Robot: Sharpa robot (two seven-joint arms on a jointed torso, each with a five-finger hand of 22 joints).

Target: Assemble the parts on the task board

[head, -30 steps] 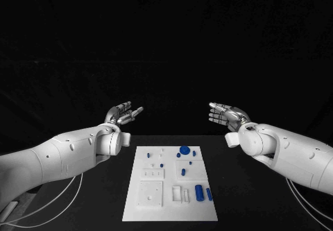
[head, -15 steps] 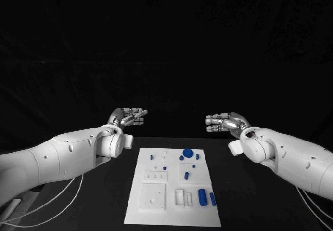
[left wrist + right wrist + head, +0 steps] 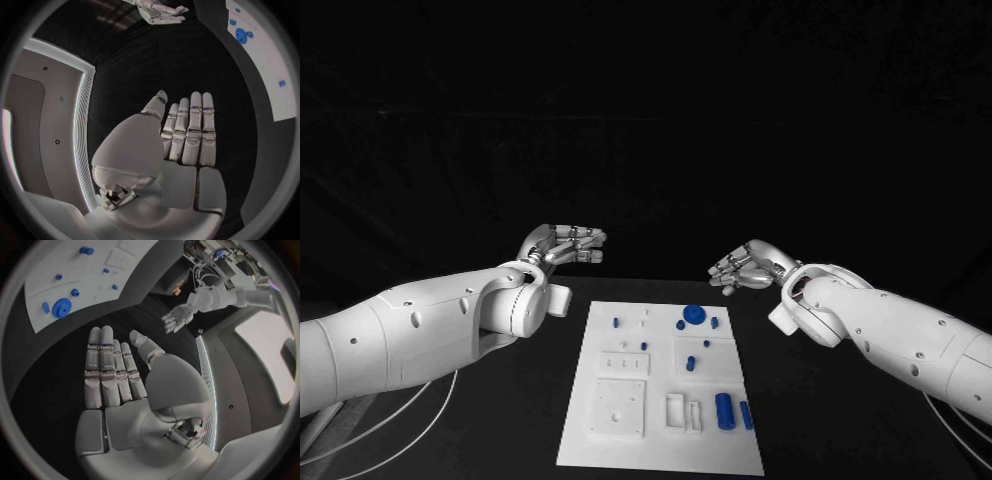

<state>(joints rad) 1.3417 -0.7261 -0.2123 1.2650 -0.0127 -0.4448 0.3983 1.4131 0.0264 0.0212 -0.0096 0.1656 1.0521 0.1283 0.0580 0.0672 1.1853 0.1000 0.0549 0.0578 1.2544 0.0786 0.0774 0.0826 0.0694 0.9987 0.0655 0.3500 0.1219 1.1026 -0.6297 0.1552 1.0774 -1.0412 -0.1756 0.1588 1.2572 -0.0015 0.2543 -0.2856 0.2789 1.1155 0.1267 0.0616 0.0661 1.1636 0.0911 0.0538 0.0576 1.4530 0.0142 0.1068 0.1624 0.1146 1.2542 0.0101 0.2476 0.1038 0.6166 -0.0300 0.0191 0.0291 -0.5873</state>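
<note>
The task board [image 3: 661,390] is a long white plate lying flat on the black table, in the lower middle of the head view and running away from the camera. Small blue parts sit on it: a round disc [image 3: 692,312] near its far end with smaller blue pieces [image 3: 707,321] just beside it, and two upright-looking blue cylinders [image 3: 724,409] close together toward its near right corner. Raised white blocks [image 3: 617,403] occupy its left half.
</note>
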